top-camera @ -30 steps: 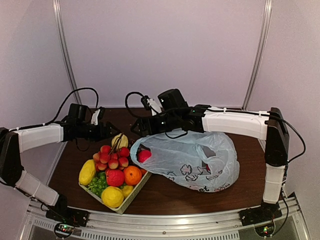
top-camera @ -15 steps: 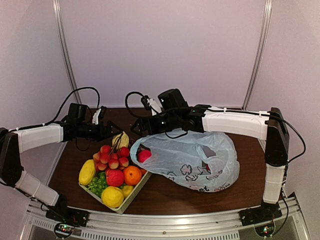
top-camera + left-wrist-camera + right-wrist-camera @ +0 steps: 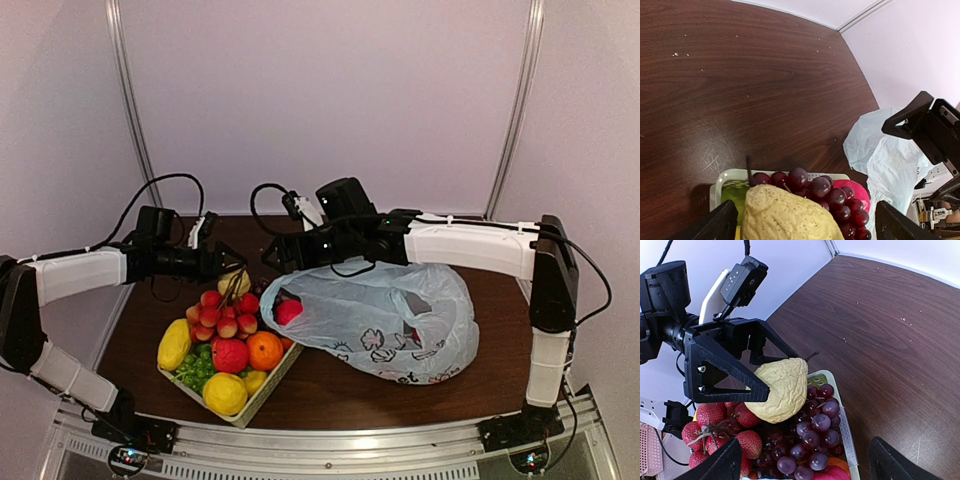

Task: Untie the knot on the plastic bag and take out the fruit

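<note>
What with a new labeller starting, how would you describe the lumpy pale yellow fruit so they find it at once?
Find the fruit basket on the left arm's side, beside the plastic bag. At its far edge, framed by the left gripper, sits the lumpy fruit: pale yellow, wrinkled, pear-shaped, unlike the smooth dark grapes.

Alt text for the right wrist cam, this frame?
The open left end effector straddles a lumpy yellow fruit lying on purple grapes in a pale basket, red bumpy fruit beside them. Dark wood table fills the right; right end effector fingers frame the bottom corners.
</note>
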Action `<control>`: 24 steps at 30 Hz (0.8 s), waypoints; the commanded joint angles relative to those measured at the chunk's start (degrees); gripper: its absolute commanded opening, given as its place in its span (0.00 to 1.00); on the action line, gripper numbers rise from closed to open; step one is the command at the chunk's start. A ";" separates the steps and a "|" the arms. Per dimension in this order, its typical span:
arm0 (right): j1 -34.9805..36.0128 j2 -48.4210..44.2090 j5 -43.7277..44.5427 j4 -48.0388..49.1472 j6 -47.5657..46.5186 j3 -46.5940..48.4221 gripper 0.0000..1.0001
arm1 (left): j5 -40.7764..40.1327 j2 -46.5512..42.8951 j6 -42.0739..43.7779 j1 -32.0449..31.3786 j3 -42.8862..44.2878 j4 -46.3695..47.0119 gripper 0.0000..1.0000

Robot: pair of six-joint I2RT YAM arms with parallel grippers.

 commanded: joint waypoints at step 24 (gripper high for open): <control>-0.28 -2.52 0.90 0.46 0.34 -0.80 0.88 | -4.07 1.94 6.22 -0.48 2.10 -5.92 0.94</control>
